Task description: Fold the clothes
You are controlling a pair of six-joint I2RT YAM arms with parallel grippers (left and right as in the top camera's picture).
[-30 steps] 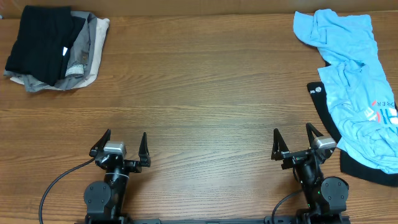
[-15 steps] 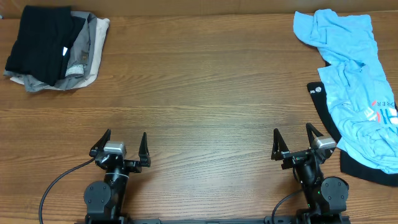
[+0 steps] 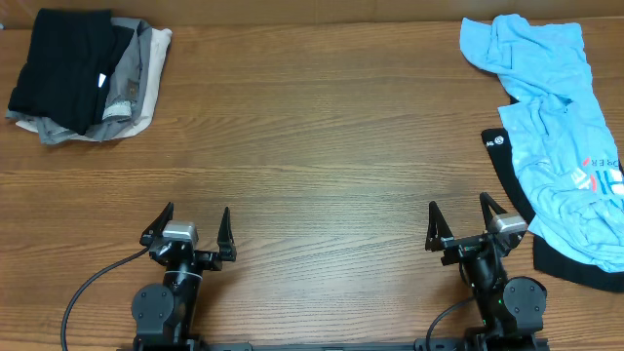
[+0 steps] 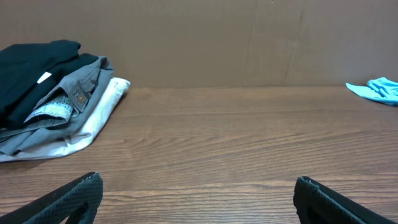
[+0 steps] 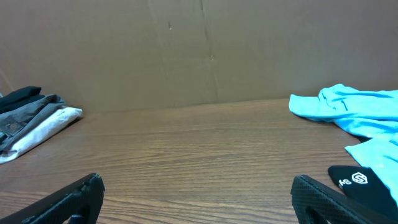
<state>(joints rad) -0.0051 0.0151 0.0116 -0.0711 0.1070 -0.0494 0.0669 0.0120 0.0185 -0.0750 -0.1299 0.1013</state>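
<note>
A crumpled light blue shirt point(image 3: 551, 107) lies at the table's right side, over a black garment point(image 3: 561, 258); both also show in the right wrist view, the blue shirt point(image 5: 357, 112) and the black garment point(image 5: 367, 186). A folded stack point(image 3: 83, 73) of black, grey and cream clothes sits at the far left, also in the left wrist view point(image 4: 50, 99). My left gripper point(image 3: 190, 229) is open and empty near the front edge. My right gripper point(image 3: 458, 222) is open and empty, just left of the black garment.
The wooden table point(image 3: 312, 146) stretches between the two clothes piles. A brown cardboard wall point(image 4: 199, 37) stands behind the table's far edge.
</note>
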